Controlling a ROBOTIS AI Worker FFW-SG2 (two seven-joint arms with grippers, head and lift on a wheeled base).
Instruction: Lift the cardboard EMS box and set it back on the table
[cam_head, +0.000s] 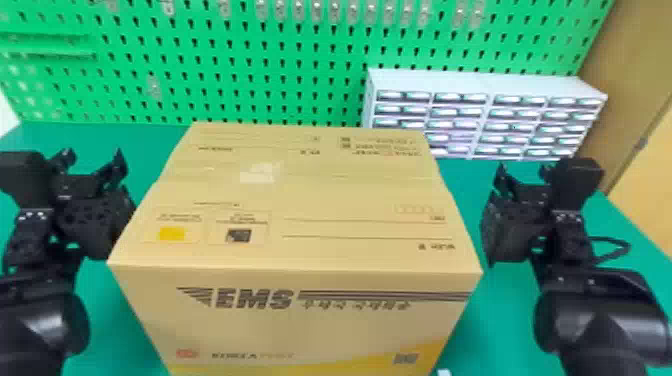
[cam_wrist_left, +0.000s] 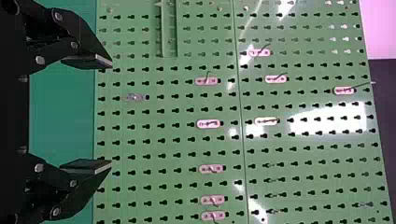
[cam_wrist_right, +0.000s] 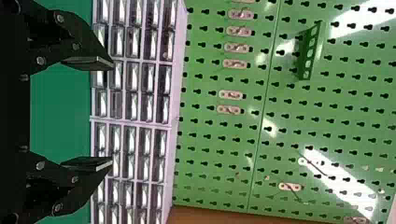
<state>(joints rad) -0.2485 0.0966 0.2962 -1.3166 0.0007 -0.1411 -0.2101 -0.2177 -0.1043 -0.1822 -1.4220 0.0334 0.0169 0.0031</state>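
The cardboard EMS box (cam_head: 300, 200) stands large in the middle of the head view, its printed top and front face showing. Beside its left side is my left gripper (cam_head: 92, 162), and my right gripper (cam_head: 522, 175) is at its right side, a narrow strip of green table between it and the box. In the left wrist view the left gripper (cam_wrist_left: 111, 113) holds its two fingers wide apart with nothing between them. The right gripper (cam_wrist_right: 112, 113), in the right wrist view, is likewise spread open and holds nothing. Whether the left gripper touches the box, I cannot tell.
A green table (cam_head: 620, 285) lies under the box. Behind it rises a green pegboard (cam_head: 225, 65) with small hooks. A white cabinet of small drawers (cam_head: 480, 85) stands at the back right, beyond the right gripper.
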